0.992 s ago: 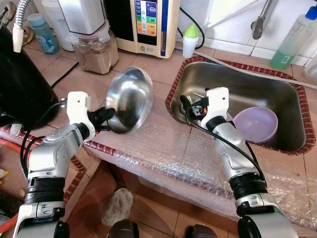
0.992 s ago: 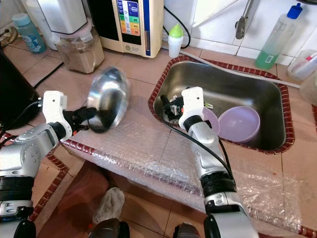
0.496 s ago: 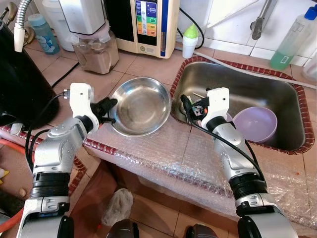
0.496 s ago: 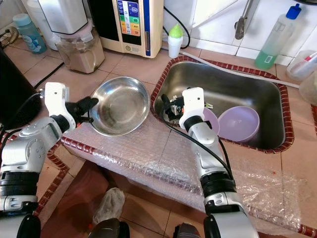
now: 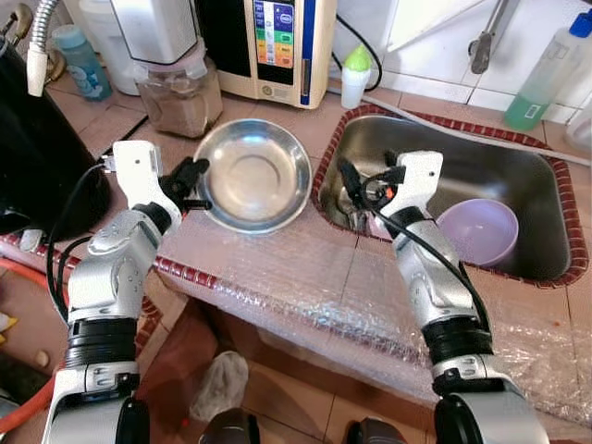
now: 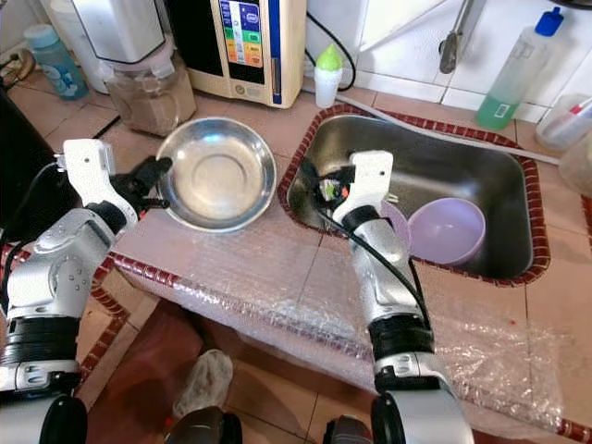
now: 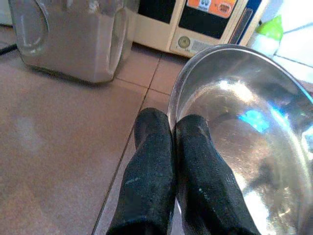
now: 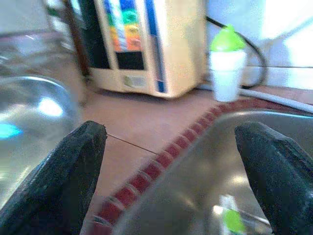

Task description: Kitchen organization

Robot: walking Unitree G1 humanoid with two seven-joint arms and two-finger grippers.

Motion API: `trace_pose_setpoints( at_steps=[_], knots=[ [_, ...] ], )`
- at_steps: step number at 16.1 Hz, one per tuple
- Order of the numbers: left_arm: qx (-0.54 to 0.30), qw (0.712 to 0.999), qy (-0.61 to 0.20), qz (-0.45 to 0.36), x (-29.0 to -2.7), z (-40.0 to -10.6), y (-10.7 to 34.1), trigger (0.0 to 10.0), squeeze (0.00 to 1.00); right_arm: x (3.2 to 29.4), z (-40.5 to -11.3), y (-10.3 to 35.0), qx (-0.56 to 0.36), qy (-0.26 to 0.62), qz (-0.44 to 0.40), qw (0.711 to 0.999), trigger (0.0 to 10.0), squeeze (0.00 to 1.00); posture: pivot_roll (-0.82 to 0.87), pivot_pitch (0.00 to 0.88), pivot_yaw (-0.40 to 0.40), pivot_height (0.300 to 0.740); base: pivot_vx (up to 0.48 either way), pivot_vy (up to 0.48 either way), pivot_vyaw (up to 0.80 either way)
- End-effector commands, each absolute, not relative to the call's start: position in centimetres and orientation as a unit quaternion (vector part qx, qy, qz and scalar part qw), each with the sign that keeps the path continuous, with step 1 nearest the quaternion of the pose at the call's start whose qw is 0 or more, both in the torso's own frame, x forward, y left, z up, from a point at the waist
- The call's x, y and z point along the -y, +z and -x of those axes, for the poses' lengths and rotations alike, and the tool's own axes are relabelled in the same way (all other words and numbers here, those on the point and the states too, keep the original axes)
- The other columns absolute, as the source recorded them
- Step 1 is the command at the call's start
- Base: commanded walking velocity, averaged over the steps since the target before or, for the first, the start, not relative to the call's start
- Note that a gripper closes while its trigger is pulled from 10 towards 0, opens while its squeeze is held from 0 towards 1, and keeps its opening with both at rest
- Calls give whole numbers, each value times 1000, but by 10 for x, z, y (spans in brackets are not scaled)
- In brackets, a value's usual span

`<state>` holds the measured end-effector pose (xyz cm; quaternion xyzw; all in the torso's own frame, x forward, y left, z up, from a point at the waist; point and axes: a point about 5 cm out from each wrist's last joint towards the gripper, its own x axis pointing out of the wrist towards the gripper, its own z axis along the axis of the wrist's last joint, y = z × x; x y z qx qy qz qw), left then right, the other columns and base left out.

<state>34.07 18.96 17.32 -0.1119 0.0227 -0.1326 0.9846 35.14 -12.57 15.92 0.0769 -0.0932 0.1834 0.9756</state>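
Tiled counter (image 5: 277, 120), brown, with bubble wrap (image 5: 305, 277) laid over its front edge. Steel sink (image 5: 541, 199) set into it at the robot's right, red tile rim.

Purple bowl (image 5: 478, 231) sits in the sink, right of the right arm. Second purple piece partly hidden behind that arm; cannot tell what it is.

Steel bowl (image 5: 252, 173) held up off the counter just left of the sink, mouth up, roughly level. Its left rim is pinched between the two black fingers (image 7: 149, 181) of the left gripper (image 5: 196, 182): jaws narrow, one finger inside the rim, one outside, in the left wrist view.

Right gripper (image 5: 368, 176) above the sink's left edge, fingers (image 8: 73, 171) spread wide, nothing between them. The steel bowl lies well outside these jaws, off to the robot's left.

Back of counter: jar of brown powder (image 5: 180, 97), cream appliance with coloured panel (image 5: 277, 46), small white bottle with green cap (image 5: 355, 76), green soap bottle (image 5: 546, 74) far right.
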Motion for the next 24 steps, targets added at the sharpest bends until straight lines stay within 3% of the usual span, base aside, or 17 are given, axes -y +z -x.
trace_pose_setpoints(
  at_steps=[1, 4, 8, 9, 10, 11, 13, 14, 15, 16, 19, 24],
  knots=[
    [4, 984, -136, 113, -188, -342, 185, 0, 0, 120, -350, 165, 101, 210, -94, 968, 10000, 0, 55, 47, 24, 740, 0, 0, 0],
    [21, 982, -152, 113, -181, -342, 189, 0, 0, 99, -343, 154, 70, 274, -126, 951, 10000, 0, 52, 48, 27, 740, 0, 0, 0],
    [63, 975, -186, 108, -175, -342, 207, 0, 0, 79, -347, 142, 36, 279, -148, 948, 10000, 0, 53, 50, 29, 740, 0, 0, 0],
    [66, 973, -189, 112, -175, -342, 209, 0, 0, 78, -349, 140, 28, 271, -146, 951, 8980, 0, 53, 50, 29, 740, 0, 0, 0],
    [75, 972, -192, 113, -174, -341, 211, 0, 0, 77, -352, 137, 11, 253, -144, 956, 3490, 0, 53, 50, 29, 740, 0, 0, 0],
    [78, 970, -197, 118, -173, -340, 212, 0, 0, 77, -354, 136, 4, 248, -154, 956, 980, 0, 58, 54, 29, 740, 0, 0, 0],
    [87, 964, -216, 126, -170, -337, 215, 0, 0, 72, -356, 134, -7, 249, -174, 953, 941, 0, 62, 54, 29, 740, 0, 0, 0],
    [91, 962, -222, 128, -169, -336, 216, 0, 0, 70, -357, 134, -8, 250, -177, 952, 1922, 0, 64, 54, 28, 740, 0, 0, 0],
    [93, 961, -226, 130, -169, -336, 217, 0, 0, 68, -357, 133, -9, 251, -179, 951, 4980, 0, 64, 54, 27, 740, 0, 0, 0],
    [95, 960, -229, 132, -168, -335, 218, 0, 0, 66, -357, 133, -11, 251, -179, 951, 10000, 0, 64, 54, 27, 740, 0, 0, 0],
    [72, 967, -219, 105, -171, -337, 210, 0, 0, 67, -359, 133, -13, 246, -175, 953, 10000, 0, 62, 54, 25, 740, 0, 0, 0],
    [116, 955, -235, 137, -169, -336, 228, 0, 0, 75, -360, 129, -14, 235, -172, 957, 10000, 0, 62, 50, 22, 740, 0, 0, 0]
  ],
)
